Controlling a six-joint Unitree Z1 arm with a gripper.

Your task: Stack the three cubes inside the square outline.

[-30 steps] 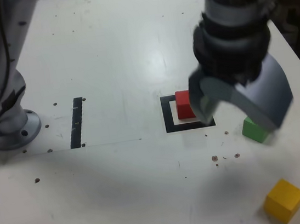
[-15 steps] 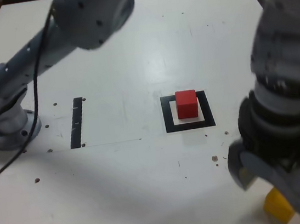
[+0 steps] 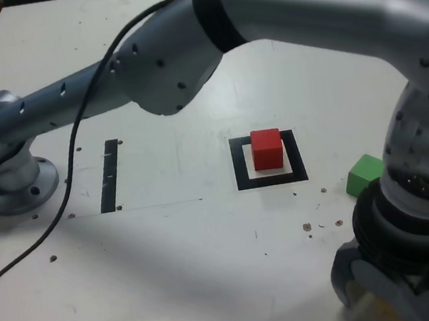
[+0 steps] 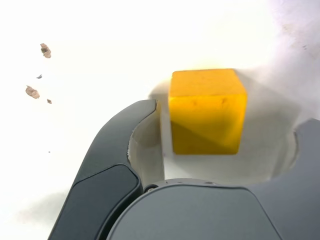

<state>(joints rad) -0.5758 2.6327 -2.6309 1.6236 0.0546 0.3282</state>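
The gripper point(image 4: 220, 125) stands spread wide with the yellow cube point(image 4: 207, 111) between its two dark jaws, gripping nothing yet; one jaw sits just beside the cube's flank with a thin sliver of white table point(image 4: 100, 45) showing between them, the other stands farther off on the opposite side, so the block lies off-centre in the opening.

The step in hand looks to be the pickup of the yellow block; to do it well, the pincer should probably shift a little toward its near jaw so the cube sits midway, square its pads to the cube's flat faces rather than a corner, settle low enough to catch the sides, then close gently so the block does not skid or twist; a lift straight up would keep it level for setting down.

Away from the pincer, well apart across the table, the red cube point(image 3: 267, 148) rests inside the square outline point(image 3: 239, 165), sitting toward the frame's far edge; the green cube point(image 3: 363, 174) lies between the pincer and that frame, outside the outline and near the wrist.

The arm point(image 3: 185, 53) reaches from its base point(image 3: 12, 183) at the exterior view's left, arches high over the table, and drops steeply at the exterior view's right, wrist pointed down, the gripper low at the near edge and hiding the yellow block in that view.
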